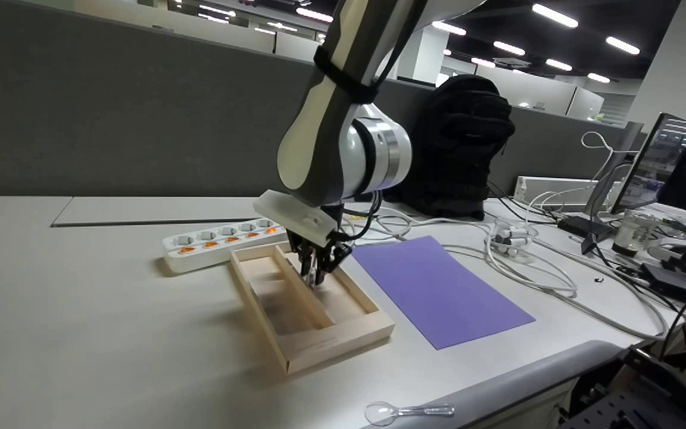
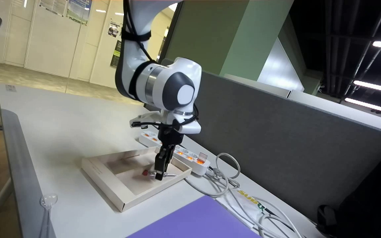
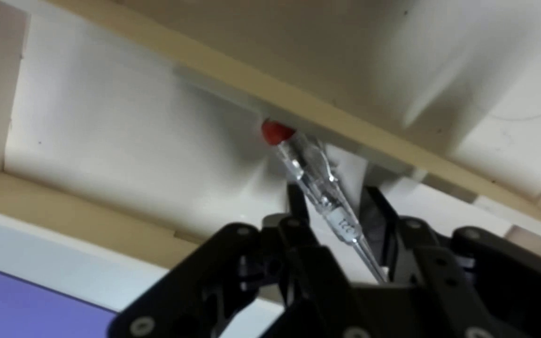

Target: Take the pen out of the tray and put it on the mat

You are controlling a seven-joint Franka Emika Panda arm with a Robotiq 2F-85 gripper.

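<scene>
Shallow rectangular tray [image 1: 343,345] of pale wood, with raised rims and a lengthwise divider [image 3: 251,80] forming two long compartments, on a smooth white desk [image 1: 111,310]. Near it, a thin, flat, matte purple mat [image 1: 438,292]. The test pen [image 3: 328,202] is slender and transparent, with a rounded red cap, metallic parts inside the barrel, a pale printed label and a narrow shaft. It is in the compartment nearer the mat, oblique to the divider, red cap close to that wall; whether it rests on the floor cannot be told.

The black gripper [image 3: 335,197] reaches into this compartment, its fingers [image 3: 377,218] partly spread on either side of the barrel; a gap beside the barrel shows that it is not clasped. The cap projects beyond the fingertips.

Views compared: the wrist view resolves the label and the gap; in an exterior view the red cap [image 2: 145,173] and shaft emerge on opposite sides of the gripper; in an exterior view only a glint [image 1: 312,277] appears between the fingers. Both exterior views include a white plastic power strip [image 1: 206,260] just beside one short end of the tray, and a clear spoon [image 1: 380,413]. A monitor [image 1: 655,161] appears in an exterior view.
</scene>
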